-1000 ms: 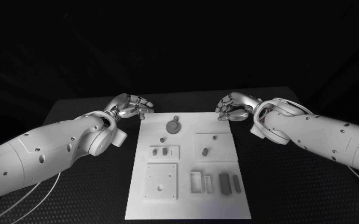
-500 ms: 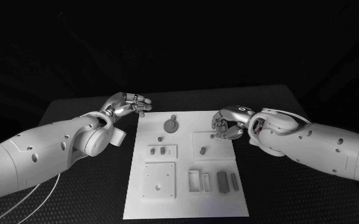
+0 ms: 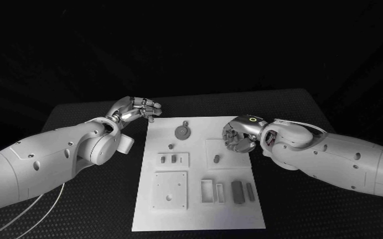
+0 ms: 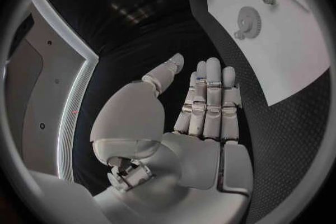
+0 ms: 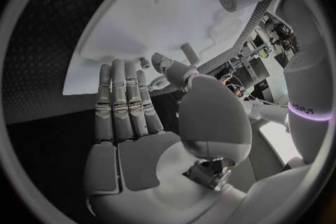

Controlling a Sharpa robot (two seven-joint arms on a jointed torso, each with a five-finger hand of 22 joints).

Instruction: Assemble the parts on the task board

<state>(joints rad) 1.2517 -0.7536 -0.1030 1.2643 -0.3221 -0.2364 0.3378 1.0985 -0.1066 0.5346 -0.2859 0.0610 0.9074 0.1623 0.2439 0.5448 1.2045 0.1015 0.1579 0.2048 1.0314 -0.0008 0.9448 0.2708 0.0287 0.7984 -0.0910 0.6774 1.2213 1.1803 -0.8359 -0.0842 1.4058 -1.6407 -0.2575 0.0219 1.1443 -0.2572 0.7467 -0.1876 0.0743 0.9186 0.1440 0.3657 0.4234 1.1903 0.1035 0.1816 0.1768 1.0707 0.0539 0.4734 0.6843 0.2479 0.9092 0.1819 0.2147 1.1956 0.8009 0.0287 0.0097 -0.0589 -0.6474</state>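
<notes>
Careful: your right hand (image 3: pixel 239 135), fingers apart and holding nothing, hangs over the white task board (image 3: pixel 200 219); its fingers could topple the small grey peg (image 3: pixel 218 157) just beneath.

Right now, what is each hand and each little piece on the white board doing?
Left hand: open, holding nothing, beside the board's far left corner.
Right hand: fingers partly curled, empty, over the board's right edge.
Task board: flat on the table.
Round gear part: lying on the board, untouched.
Small peg: on its square plate, untouched.
Dark bar part: lying in the near row, untouched.
</notes>
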